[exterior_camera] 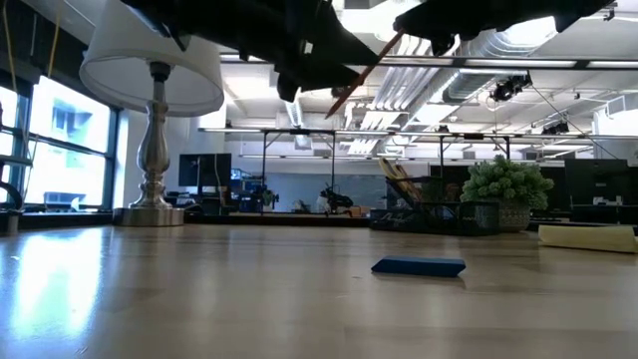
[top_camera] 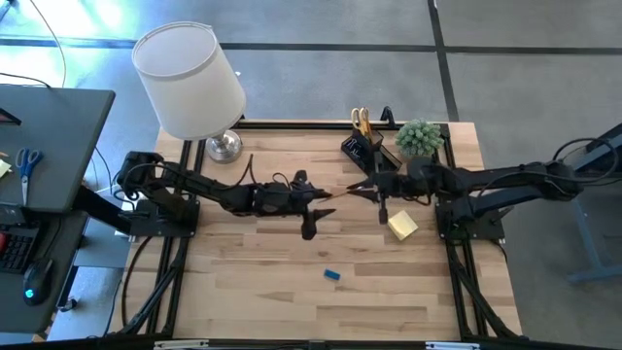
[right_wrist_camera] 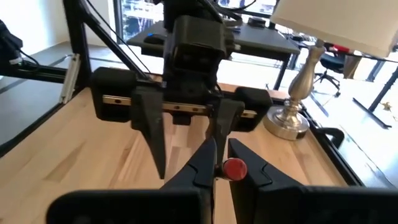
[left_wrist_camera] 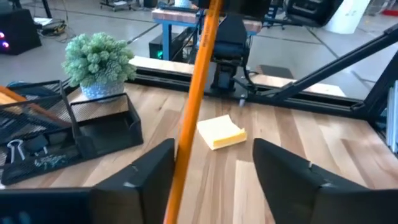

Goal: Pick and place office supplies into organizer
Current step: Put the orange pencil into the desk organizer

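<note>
At mid-table in the high view, two dark arms meet tip to tip above the wood. An orange pencil (left_wrist_camera: 198,93) passes between them in mid-air. The right gripper (right_wrist_camera: 215,163) is pinched tight on the pencil's eraser end. The left gripper (left_wrist_camera: 214,165) has its fingers spread apart, w/ the pencil shaft crossing the gap beside one finger and no grip visible. So the step in hand looks like a handover, left to right.

To do it well, the left arm probably should back straight off w/o brushing the shaft. The right holds only the very end, so the pencil may swing. It likely needs a slow carry toward the organizer (top_camera: 367,151) at upper right of center in the high view, then a tip-first drop into the upright compartment.

Count, approx:
- pencils in the air: 1
- yellow sticky-note pad (top_camera: 402,227): 1, on the table right of center, near the right arm's base
- blue eraser (top_camera: 332,275): 1, lower center, well apart from both arms
- yellow-handled scissors (top_camera: 361,122): 1 pair, standing in the organizer
- clips in the organizer's low tray, left wrist view: a few, too small to count
- lamp (top_camera: 190,83): 1, upper left
- small plant (top_camera: 419,137): 1, just beside the organizer
</note>
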